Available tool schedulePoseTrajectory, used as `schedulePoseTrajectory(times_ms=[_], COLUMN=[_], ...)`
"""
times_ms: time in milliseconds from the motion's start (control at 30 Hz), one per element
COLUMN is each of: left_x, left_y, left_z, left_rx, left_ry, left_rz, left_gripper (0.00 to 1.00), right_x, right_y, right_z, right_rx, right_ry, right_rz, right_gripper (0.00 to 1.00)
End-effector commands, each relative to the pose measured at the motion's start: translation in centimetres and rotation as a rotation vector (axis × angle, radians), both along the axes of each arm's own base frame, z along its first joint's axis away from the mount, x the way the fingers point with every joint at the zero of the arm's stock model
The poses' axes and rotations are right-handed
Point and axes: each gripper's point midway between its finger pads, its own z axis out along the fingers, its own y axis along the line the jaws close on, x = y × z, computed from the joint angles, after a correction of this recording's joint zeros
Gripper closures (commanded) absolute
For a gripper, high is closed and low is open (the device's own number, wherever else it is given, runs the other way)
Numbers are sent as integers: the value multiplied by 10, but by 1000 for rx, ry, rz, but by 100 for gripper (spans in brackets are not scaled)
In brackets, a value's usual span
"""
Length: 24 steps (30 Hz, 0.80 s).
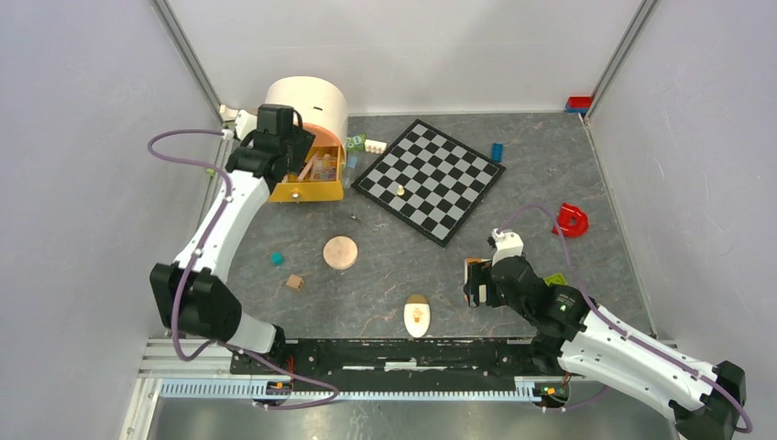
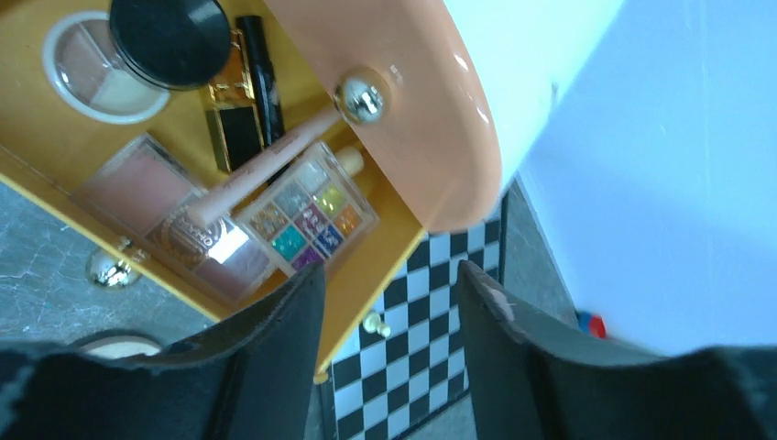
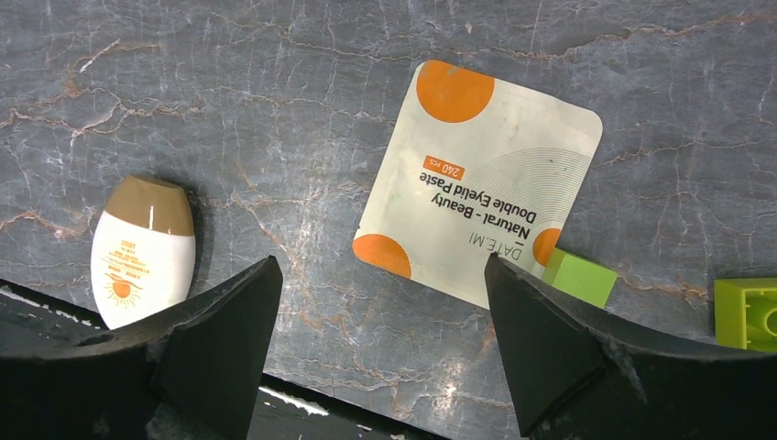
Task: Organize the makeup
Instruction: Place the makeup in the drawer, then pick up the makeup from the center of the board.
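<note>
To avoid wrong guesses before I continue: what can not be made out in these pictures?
Yellow drawer contents, top view: too small, partly under the left gripper.
Wooden disc, left wrist view: mostly behind that gripper's finger.
Sachet, right wrist view: corner behind the right gripper's finger.
Green brick, same view: cut by the right edge.

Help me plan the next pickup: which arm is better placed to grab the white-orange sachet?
Right. The right gripper, open, hangs directly above the sachet, so it mostly needs to descend. The left gripper is far across the table, over the yellow drawer.
</note>
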Motion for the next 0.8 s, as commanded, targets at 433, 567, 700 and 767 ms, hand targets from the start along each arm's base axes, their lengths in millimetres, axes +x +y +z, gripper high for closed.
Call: schedulePoseTrajectory(times_ms=[433, 567, 700, 767], left_x=[-125, -160, -186, -195], left_y=[-3, -13, -31, -30], left_z=[13, -15, -51, -65], left_rx=[246, 226, 163, 160], left_ry=[-109, -78, -11, 22], left_rz=[-453, -577, -717, -731], left_gripper=[10, 9, 8, 6], right_x=[16, 17, 15, 14], right_y=[17, 34, 57, 66], right_z=[26, 30, 27, 21], right_rx=[20, 73, 124, 137], right_ry=[-57, -65, -25, 8], right_rz=[28, 87, 152, 163], right_gripper=[11, 11, 13, 14])
